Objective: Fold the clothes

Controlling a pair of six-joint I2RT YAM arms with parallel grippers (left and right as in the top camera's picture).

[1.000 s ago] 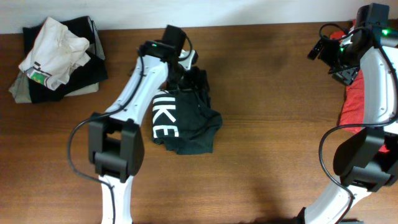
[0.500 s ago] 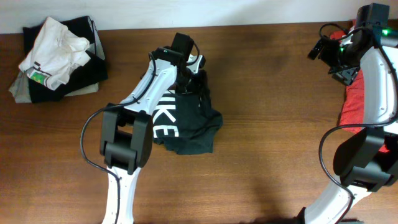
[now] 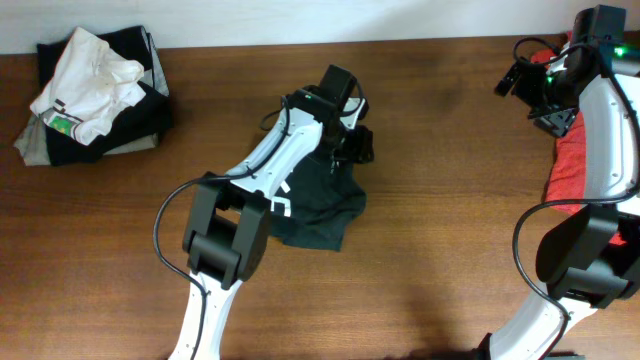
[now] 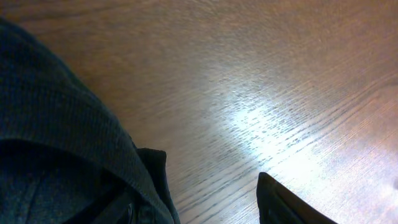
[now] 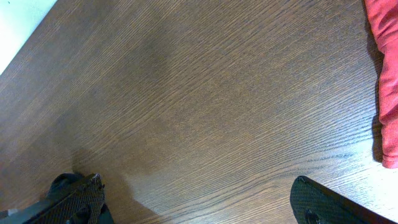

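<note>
The black T-shirt (image 3: 322,205) lies crumpled at mid-table, its white letters mostly hidden under my left arm. My left gripper (image 3: 352,140) is at the shirt's far right edge. In the left wrist view the black cloth (image 4: 56,137) drapes over the left finger, and bare wood shows between the fingers (image 4: 205,202), so the jaws are apart. The red-orange T-shirt (image 3: 570,165) lies at the right edge, and it also shows in the right wrist view (image 5: 385,74). My right gripper (image 3: 552,120) is open and empty (image 5: 196,196) above bare wood beside the red-orange shirt.
A pile of clothes (image 3: 90,90), white, black and grey, sits at the far left corner. The brown wooden table (image 3: 450,230) ends at a pale wall along the back.
My left gripper has swept right from the shirt's upper middle to its far right edge. The black shirt has shifted slightly right and its letters are now mostly covered. The right arm has not moved.
</note>
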